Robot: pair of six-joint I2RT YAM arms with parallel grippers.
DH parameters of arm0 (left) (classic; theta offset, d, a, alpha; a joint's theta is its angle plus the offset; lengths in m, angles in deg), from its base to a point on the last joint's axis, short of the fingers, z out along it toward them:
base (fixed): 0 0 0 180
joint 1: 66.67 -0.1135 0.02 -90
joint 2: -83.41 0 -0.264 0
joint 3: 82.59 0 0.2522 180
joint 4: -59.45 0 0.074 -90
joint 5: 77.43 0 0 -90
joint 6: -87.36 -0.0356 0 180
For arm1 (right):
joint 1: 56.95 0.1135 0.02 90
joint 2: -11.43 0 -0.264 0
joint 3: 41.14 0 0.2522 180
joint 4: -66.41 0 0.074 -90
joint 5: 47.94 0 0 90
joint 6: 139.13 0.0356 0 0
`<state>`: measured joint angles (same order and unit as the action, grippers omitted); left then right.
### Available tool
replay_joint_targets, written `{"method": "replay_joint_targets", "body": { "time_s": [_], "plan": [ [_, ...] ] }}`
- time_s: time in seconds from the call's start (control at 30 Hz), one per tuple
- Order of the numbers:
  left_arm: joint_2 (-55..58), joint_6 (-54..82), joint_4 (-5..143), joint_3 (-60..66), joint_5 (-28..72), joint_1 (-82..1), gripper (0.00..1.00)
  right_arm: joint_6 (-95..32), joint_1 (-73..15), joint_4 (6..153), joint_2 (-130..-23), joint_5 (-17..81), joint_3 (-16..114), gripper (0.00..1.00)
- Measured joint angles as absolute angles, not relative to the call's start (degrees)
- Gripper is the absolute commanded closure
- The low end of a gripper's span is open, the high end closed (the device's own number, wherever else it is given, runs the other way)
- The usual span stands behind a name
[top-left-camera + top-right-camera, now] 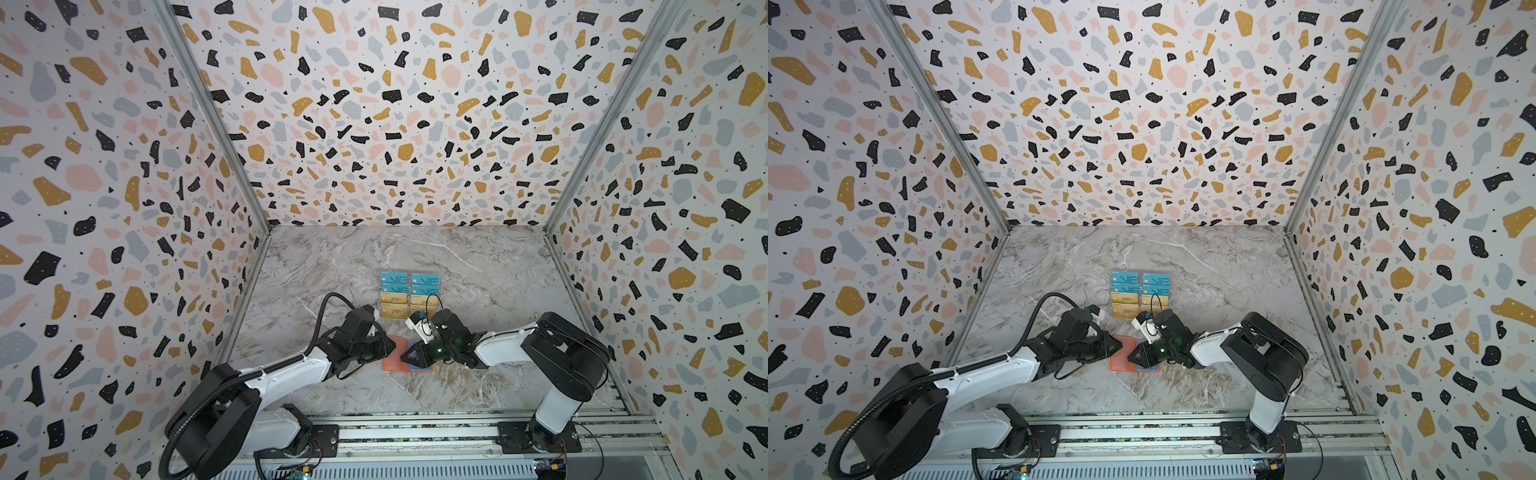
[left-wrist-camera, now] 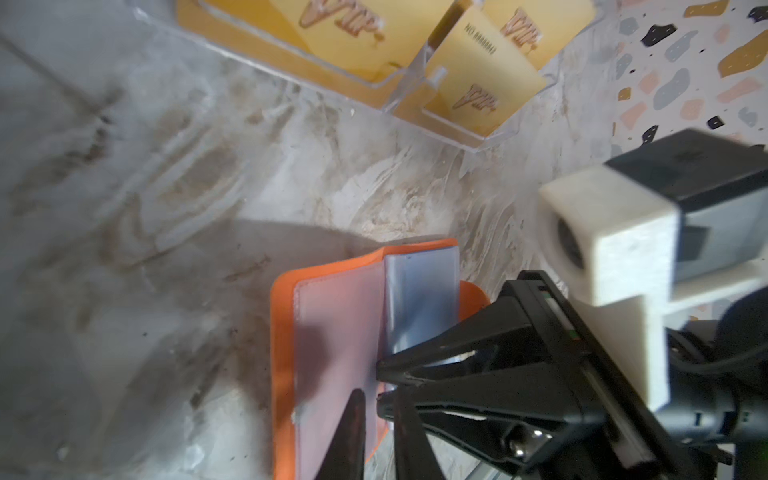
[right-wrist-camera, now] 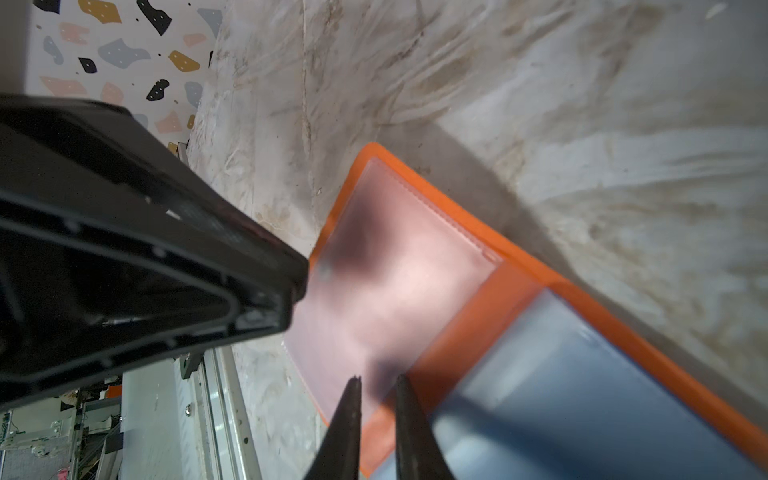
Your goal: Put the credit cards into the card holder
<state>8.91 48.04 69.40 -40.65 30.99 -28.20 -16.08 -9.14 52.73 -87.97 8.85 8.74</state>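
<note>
A pale marble-patterned surface (image 1: 478,270) fills the floor of the enclosure; terrazzo-printed walls (image 1: 374,124), speckled in black, ochre, pink and grey, close it in on three sides; metal corner posts (image 1: 218,124) run up where the walls meet; a transparent tiered rack (image 2: 399,93) stands on the surface near its middle; an aluminium rail (image 1: 415,432) crosses the near edge, with a slotted metal grille (image 1: 374,473) just below it.
</note>
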Motion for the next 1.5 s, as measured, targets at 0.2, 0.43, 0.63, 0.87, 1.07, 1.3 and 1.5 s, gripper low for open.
{"method": "replay_joint_targets", "body": {
  "time_s": [0.2, 0.43, 0.63, 0.87, 1.07, 1.3, 1.5],
  "plan": [
    [5.8, 46.6, 69.3, -40.7, 30.6, -27.6, 0.89, -16.3, -9.1, 53.8, -88.0, 8.8, 9.4, 0.82],
    [5.7, 45.4, 69.6, -41.2, 29.4, -27.6, 0.90, -21.6, -10.2, 64.7, -86.6, 9.2, 17.5, 0.76],
    [4.3, 44.5, 69.7, -41.8, 29.0, -27.6, 0.89, -28.2, -13.3, 72.3, -84.2, 10.3, 26.8, 0.66],
    [3.6, 42.9, 69.5, -41.7, 28.5, -27.6, 0.87, -36.9, -14.9, 81.0, -88.0, 12.8, 39.6, 0.61],
    [3.8, 42.4, 69.5, -41.7, 28.5, -27.6, 0.87, -42.9, -15.5, 86.4, -94.8, 13.1, 47.1, 0.64],
    [3.9, 42.2, 69.5, -41.7, 28.6, -27.6, 0.86, -47.5, -15.7, 91.8, -101.1, 14.3, 53.5, 0.66],
    [3.9, 42.1, 69.4, -41.7, 28.6, -27.6, 0.86, -50.5, -15.9, 96.1, -104.8, 15.0, 59.9, 0.65]
  ]
}}
